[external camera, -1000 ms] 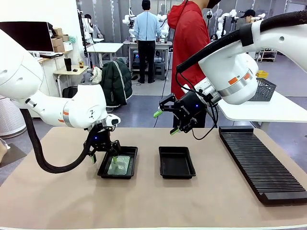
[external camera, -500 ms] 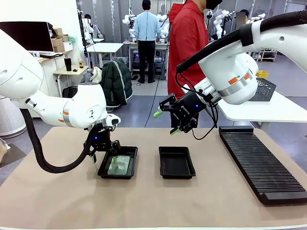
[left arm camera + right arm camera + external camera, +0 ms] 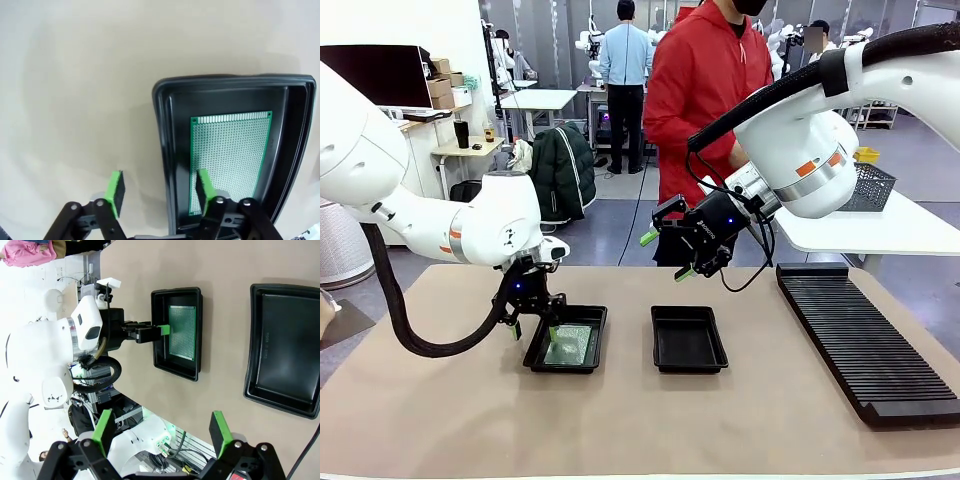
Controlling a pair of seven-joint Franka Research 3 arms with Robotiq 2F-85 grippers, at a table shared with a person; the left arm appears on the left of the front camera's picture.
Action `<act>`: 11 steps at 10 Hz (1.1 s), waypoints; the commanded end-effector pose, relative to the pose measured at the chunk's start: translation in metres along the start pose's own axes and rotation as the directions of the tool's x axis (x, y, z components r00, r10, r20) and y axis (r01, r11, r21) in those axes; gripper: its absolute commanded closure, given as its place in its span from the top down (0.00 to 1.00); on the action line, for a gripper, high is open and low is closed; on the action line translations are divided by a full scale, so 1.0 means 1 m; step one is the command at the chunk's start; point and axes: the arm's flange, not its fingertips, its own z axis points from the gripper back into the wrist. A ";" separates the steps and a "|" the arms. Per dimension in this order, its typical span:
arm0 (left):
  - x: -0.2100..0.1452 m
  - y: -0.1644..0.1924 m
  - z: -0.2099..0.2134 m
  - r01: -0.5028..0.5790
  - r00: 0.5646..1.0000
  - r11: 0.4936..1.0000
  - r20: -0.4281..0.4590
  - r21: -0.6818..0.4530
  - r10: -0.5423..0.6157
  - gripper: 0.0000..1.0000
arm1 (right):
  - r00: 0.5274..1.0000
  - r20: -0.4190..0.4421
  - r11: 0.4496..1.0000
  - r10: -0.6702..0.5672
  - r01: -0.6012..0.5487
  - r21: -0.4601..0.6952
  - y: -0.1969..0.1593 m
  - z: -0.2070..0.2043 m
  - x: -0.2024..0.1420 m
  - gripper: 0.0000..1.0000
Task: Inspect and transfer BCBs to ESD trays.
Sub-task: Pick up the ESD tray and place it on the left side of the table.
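Observation:
Two black ESD trays lie side by side on the tan mat. The left tray (image 3: pixel 566 369) (image 3: pixel 162 125) (image 3: pixel 177 367) holds one green BCB (image 3: pixel 570 345) (image 3: pixel 230 150) (image 3: pixel 182 330) lying flat. The right tray (image 3: pixel 687 342) (image 3: pixel 282 350) is bare. My left gripper (image 3: pixel 534 333) (image 3: pixel 160 190) hangs low over the left tray's outer rim. It is open and holds nothing, with one finger over the mat and the other over the board's edge. My right gripper (image 3: pixel 663 255) (image 3: pixel 162 432) is raised behind the trays, open and holding nothing.
A long black ribbed rack (image 3: pixel 865 340) runs along the mat's right side. A grey mesh basket (image 3: pixel 870 185) stands on the white table behind it. A person in a red hoodie (image 3: pixel 705 90) stands at the far edge.
My left gripper's fingers have drawn closer together and shifted slightly outward from the tray. The person in red has stepped left and turned toward the table. The right arm has barely moved.

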 end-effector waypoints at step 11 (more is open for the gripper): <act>-0.005 -0.004 0.001 -0.053 0.998 0.998 0.047 0.020 0.052 0.14 | 1.000 0.001 1.000 -0.006 0.006 -0.011 0.002 0.000 0.002 1.00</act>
